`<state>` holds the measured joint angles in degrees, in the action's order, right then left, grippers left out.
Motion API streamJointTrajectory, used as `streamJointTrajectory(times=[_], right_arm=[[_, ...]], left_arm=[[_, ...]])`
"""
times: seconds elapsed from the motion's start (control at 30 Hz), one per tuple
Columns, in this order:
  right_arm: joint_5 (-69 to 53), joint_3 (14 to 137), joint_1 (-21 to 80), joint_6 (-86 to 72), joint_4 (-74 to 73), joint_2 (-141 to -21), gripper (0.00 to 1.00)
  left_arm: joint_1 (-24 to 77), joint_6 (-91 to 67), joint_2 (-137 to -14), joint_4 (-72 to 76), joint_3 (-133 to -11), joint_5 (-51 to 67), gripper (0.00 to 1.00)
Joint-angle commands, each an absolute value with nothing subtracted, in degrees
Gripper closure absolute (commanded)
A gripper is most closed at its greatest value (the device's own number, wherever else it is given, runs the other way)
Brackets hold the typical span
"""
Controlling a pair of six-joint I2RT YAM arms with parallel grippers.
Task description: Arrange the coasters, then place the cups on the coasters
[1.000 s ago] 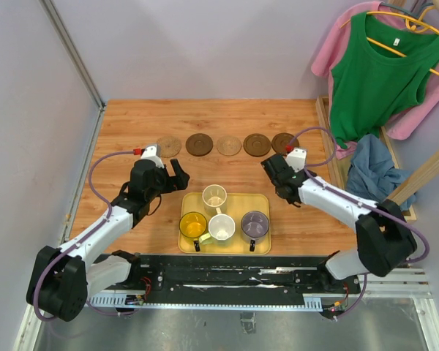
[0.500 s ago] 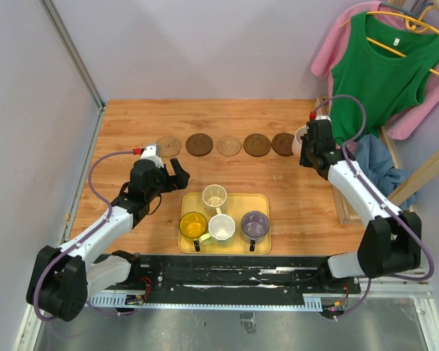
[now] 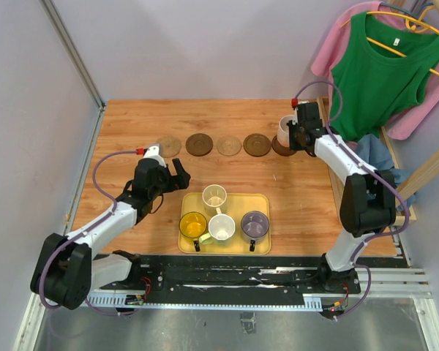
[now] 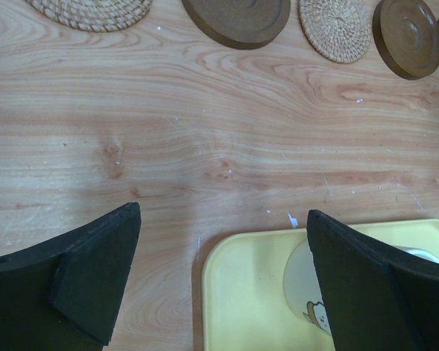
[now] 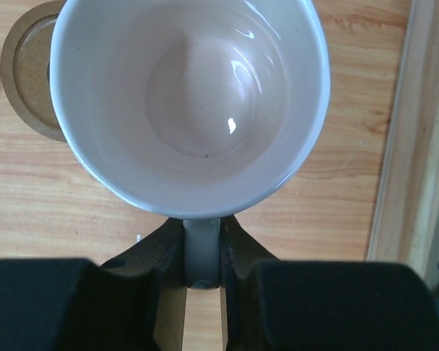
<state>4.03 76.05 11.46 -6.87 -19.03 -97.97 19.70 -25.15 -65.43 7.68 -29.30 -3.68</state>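
Swung away from the tray's far right corner, the right arm is now stretched to the right end of the coaster row. The right hand [image 5: 202,257] is clamped on the handle of the pale pink ceramic mug [image 5: 190,102], which is held upright over the rightmost dark brown round coaster [image 3: 280,152]. Whether its base touches that disc cannot be told, since the mug hides most of it.

Four more coasters are lined up to the left on the wooden surface [image 3: 132,124]: a dark brown one [image 3: 257,144], a tan woven one [image 3: 229,145], another dark brown one [image 3: 200,144] and a second tan woven one [image 3: 168,145].

The left hand [image 4: 223,213] is held wide open and empty, just beside the far left corner of the yellow rectangular tray [image 3: 245,201]. On the tray are seen the cream-green mug [image 3: 214,196], the see-through yellow mug [image 3: 193,224], the cream-white mug [image 3: 222,227] and the grey-purple mug [image 3: 254,223].
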Motion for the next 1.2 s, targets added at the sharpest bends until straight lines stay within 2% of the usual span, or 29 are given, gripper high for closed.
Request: streamJointTrajectory(times=[0.0, 1.17], right_arm=[[1.89, 80.58, 10.29, -5.64, -14.29, -100.95, 0.99], [2.5, 80.03, 8.25, -9.14, -11.07, -107.61, 0.99]], left_arm=[[19.95, -24.67, -66.45, 10.11, -31.7, -4.69, 0.0], [20.03, -24.79, -68.05, 9.52, -32.21, -4.09, 0.0]])
